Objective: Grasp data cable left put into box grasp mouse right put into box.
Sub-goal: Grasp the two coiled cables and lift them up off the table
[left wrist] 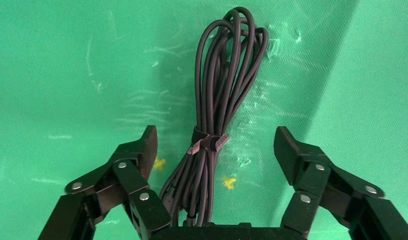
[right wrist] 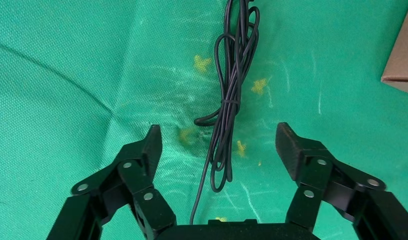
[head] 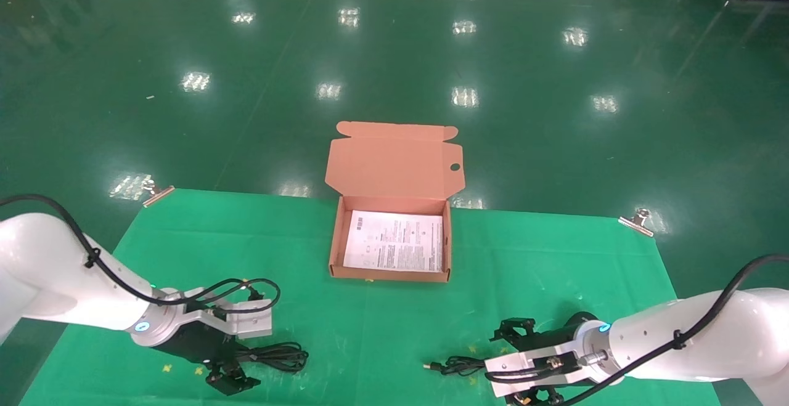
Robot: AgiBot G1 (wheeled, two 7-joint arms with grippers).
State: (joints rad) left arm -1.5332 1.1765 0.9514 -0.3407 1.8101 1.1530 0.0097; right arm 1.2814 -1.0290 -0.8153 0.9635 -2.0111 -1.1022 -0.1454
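The data cable [left wrist: 224, 85], a black bundle tied with a strap, lies on the green cloth; in the head view [head: 280, 357] it is at the front left. My left gripper [left wrist: 217, 145] is open and straddles the bundle's near end, low over the cloth [head: 237, 370]. My right gripper [right wrist: 220, 142] is open at the front right [head: 504, 366], over the mouse's thin cord [right wrist: 227, 115] [head: 456, 366]. The mouse's body is hidden under that gripper. The open box [head: 336, 252] stands at the middle back of the cloth with a white leaflet [head: 394, 243] in it.
The box's lid [head: 394, 162] stands up behind it, past the table's far edge. A box corner [right wrist: 404, 65] shows in the right wrist view. Metal clips [head: 157, 193] [head: 638, 221] hold the cloth's far corners. Small yellow marks [right wrist: 201, 62] dot the cloth.
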